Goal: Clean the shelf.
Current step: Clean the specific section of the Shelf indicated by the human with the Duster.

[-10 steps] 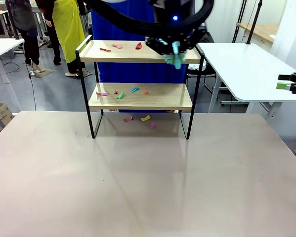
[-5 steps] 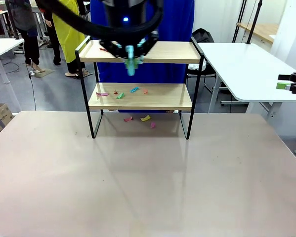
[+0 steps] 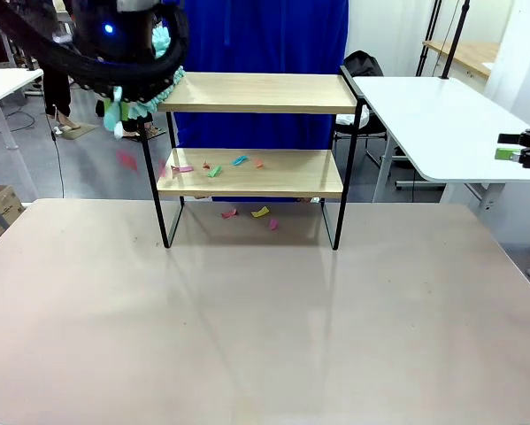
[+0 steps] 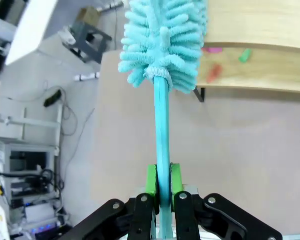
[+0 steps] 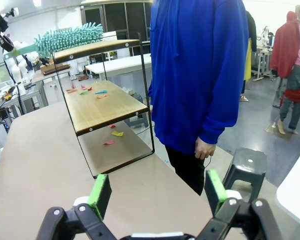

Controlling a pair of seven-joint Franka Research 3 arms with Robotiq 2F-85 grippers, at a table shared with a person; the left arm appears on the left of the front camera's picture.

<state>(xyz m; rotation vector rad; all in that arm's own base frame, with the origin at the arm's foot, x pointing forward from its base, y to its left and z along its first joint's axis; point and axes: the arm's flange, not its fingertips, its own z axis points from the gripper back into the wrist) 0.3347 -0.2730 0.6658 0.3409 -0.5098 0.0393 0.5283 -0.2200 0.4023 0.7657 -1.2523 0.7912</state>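
Teal duster (image 4: 162, 40) pinched by handle in left gripper (image 4: 160, 187), off left end of shelf (image 3: 256, 93); right gripper (image 5: 157, 190) spread, idle; lower-board scraps (image 3: 214, 170) best swept flat, slowly, outward.

Near half of beige table (image 3: 265, 336) bare. Two-tier wooden shelf w/ thin black frame (image 3: 256, 92) blocks far middle; coloured paper scraps (image 3: 241, 160) on lower board & under it. Left claw (image 4: 163, 181) w/ teal fluffy duster (image 4: 165, 40) crowds shelf's top left corner. Person in blue hoodie (image 5: 200, 75) just behind shelf.
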